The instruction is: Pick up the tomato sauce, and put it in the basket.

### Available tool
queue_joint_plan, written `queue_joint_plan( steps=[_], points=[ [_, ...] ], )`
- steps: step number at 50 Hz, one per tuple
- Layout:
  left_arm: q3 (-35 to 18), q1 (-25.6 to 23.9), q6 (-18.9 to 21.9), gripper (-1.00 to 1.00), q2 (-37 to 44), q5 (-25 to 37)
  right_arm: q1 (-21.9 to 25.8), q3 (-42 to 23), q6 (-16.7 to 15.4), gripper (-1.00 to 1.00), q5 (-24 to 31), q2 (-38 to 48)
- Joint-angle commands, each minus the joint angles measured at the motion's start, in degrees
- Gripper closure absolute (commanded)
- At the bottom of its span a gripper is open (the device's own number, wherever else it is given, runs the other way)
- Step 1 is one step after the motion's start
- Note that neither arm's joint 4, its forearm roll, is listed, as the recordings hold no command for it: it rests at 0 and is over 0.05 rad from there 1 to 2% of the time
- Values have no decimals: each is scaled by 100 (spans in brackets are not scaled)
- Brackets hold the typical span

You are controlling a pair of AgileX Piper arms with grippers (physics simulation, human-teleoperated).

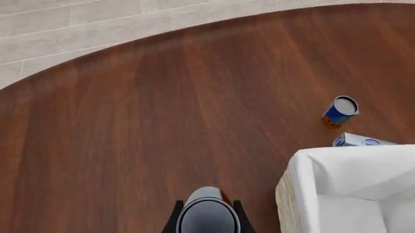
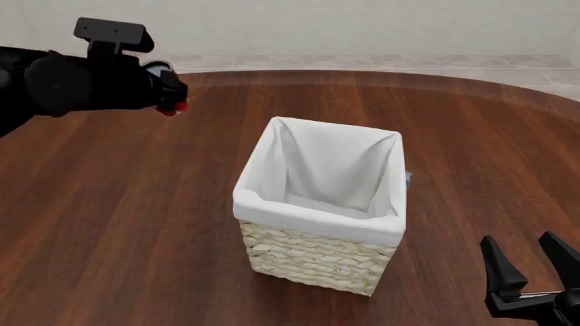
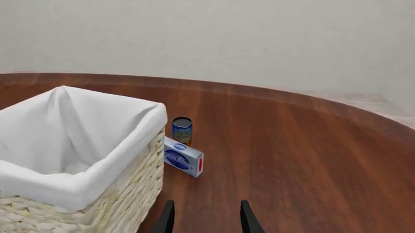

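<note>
My left gripper [image 2: 168, 89] is shut on the tomato sauce [image 2: 176, 104] and holds it in the air, to the left of and beyond the basket [image 2: 317, 234]. In the left wrist view the can's grey metal top [image 1: 209, 217] fills the space between the gripper's fingers [image 1: 175, 216], with a sliver of red label beside it. The basket is large, square and woven, with a white cloth liner; it stands mid-table and also shows in the left wrist view [image 1: 353, 189] and the right wrist view [image 3: 77, 160]. My right gripper [image 2: 530, 261] is open and empty at the near right.
A blue-labelled can [image 3: 182, 128] and a blue-and-white box [image 3: 183, 162] stand just beyond the basket; both also show in the left wrist view, the can [image 1: 340, 110] and the box [image 1: 360, 141]. The round table's far edge [image 1: 129, 41] borders a pale tiled floor.
</note>
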Motion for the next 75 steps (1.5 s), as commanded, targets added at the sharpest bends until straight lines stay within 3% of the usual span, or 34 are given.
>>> queue_joint_plan(
  steps=[1,39,43,75],
  points=[
    [26,-330,94,100,-396,127,-4,0,-6,-100,65,-80],
    [-271,-1591,266,100,-605,350,-14,1,48,-100,175,-219],
    [-224,-1917,289,100,-614,329,-9,1,65,-100,173,-219],
    [-104,-2674,331,100,-449,148,1,1,91,-100,7,-8]
  ],
)
